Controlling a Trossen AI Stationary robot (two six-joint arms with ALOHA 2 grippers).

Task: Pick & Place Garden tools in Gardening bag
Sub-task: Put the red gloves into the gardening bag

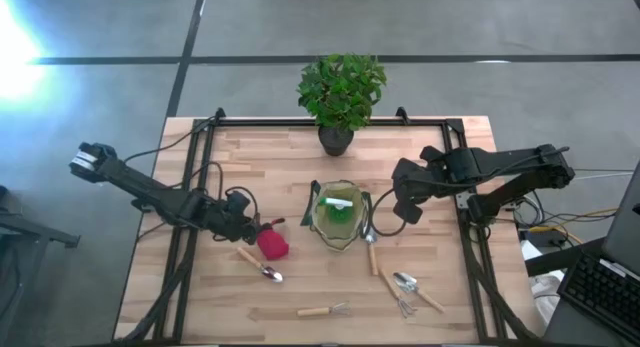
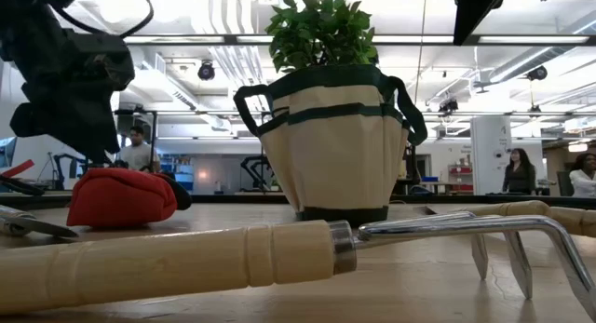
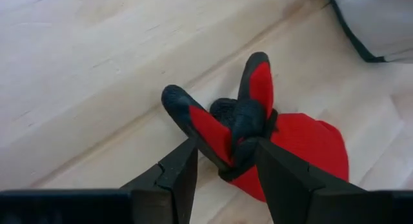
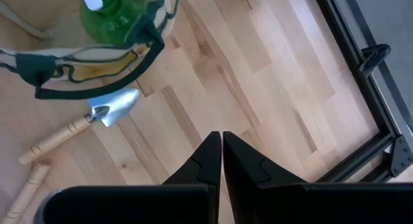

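A red item, a glove-like bundle with black-and-red tips (image 1: 273, 243), lies on the table left of the gardening bag (image 1: 338, 219). My left gripper (image 1: 254, 232) is at it, part open over its dark part (image 3: 240, 130). The olive bag stands upright with a green spray bottle (image 1: 340, 205) inside. Wooden-handled tools lie on the boards: a trowel (image 1: 259, 264), a small rake (image 1: 326, 310), another trowel (image 1: 371, 249), and a trowel and fork (image 1: 408, 287) together. My right gripper (image 4: 221, 153) hangs shut over bare table to the right of the bag. My left gripper hovers part open over the red item's black-and-red end (image 3: 242, 150), slanting down from the table's left. Two rounded tips (image 3: 258, 75) stick out past the fingers. The red body (image 2: 121, 197) rests on the table.
A leafy potted plant (image 1: 340, 92) stands at the far edge behind the bag. A black frame rail (image 4: 361, 114) runs along the table's right edge. Bare boards lie between the bag and that rail. People stand in the room beyond the table.
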